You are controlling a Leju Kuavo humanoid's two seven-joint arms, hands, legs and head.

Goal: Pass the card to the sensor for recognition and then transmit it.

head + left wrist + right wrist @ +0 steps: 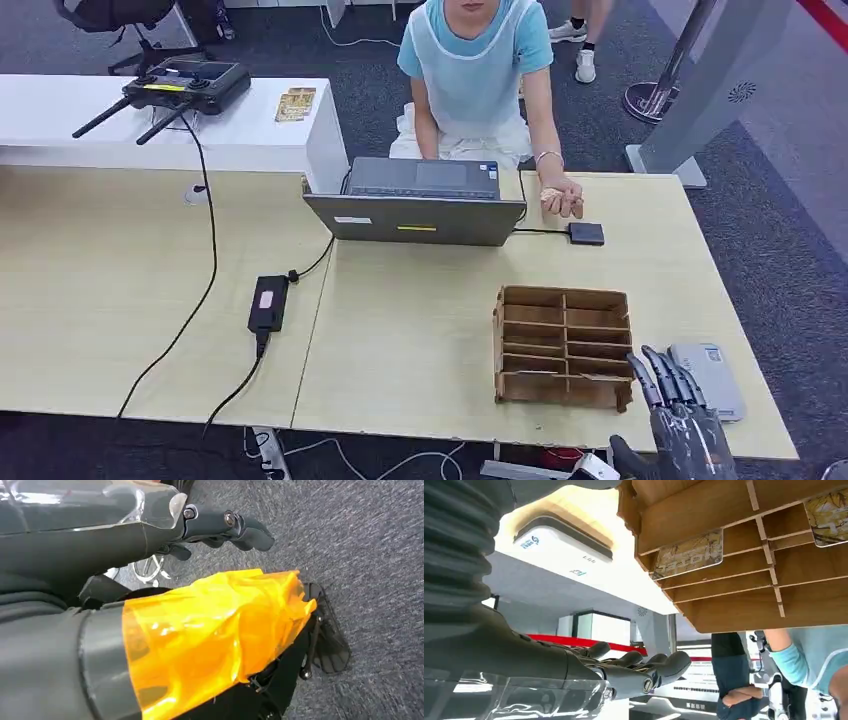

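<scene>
- The right hand (682, 420) stands at the table's front edge, near its right corner, fingers extended and apart, holding nothing.
- The wooden card rack (563, 346) stands on the table (420, 330) just beside that hand, on its left, touching the front edge zone; its slots run across the rack, stacked front to back.
- The right wrist view shows a patterned card (688, 555) lying in one slot and a second card (829, 515) in another slot; the long axis of each card runs along its slot.
- The grey sensor unit (708, 378) lies flat at the table's right front corner, just to the right of the right hand's fingers.
- The left hand (220, 527) hangs over the carpeted floor, fingers open, holding nothing.
- Judgement: the right hand is the nearer hand; the coming move turns on reaching leftward into the rack's open face.
- A seated person's hand (562, 196) rests at the table's far edge, beside the laptop (415, 205).
</scene>
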